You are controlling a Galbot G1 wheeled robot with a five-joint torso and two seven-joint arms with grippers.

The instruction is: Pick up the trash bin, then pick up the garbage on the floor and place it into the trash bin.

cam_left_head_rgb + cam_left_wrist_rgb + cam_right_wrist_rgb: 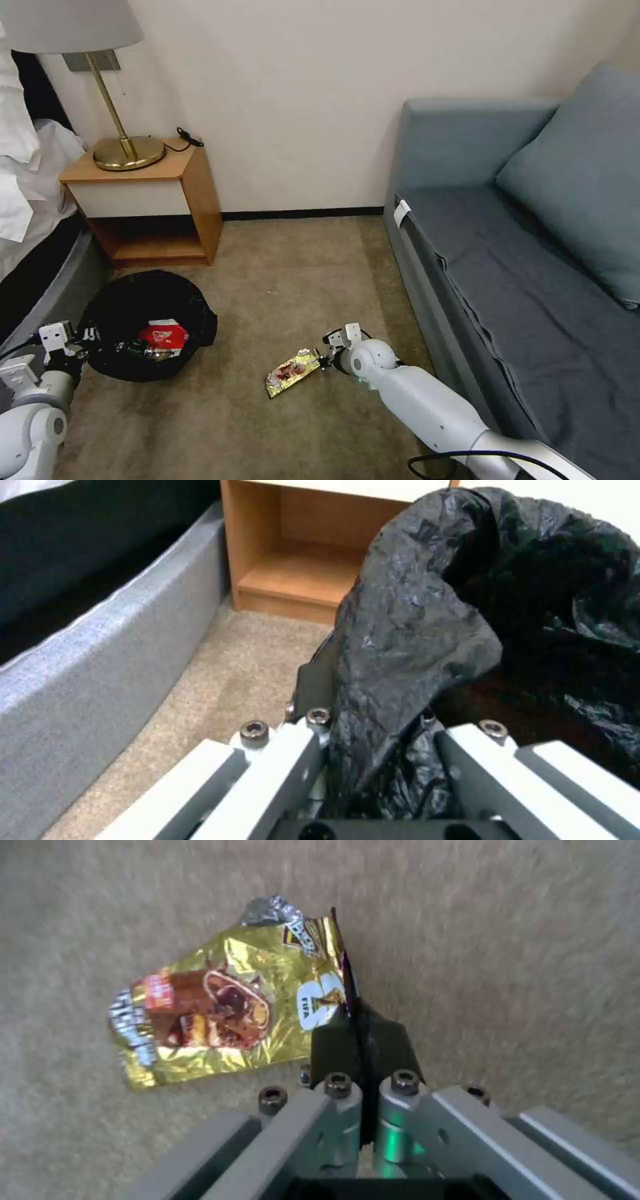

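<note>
Your view takes in a blue-grey fabric sofa (527, 253) on the right, a beige carpet (287, 280) with a short, nubby pile, and a wooden nightstand (150, 200) on the left carrying a brass lamp (123, 143).

The trash bin (143, 313) is held up off the carpet in front of the nightstand, its glossy, wrinkled black liner bag (427, 620) draped over the round rim. A red-and-white packet (162, 335) lies inside it.

Your left gripper (81, 341) is at the bin's near-left edge. In the left wrist view the fingers (313, 680) are narrowed onto a fold of the crinkled liner, gripping the bin's edge between them.

Your right gripper (327, 360) is low over the carpet, right of the bin. Its black fingers (333, 1045) are pressed together on the thin edge of the gold-brown snack wrapper (227, 1005), a flat, creased foil piece with a silver torn corner, which is held just above the carpet (500, 940).
</note>
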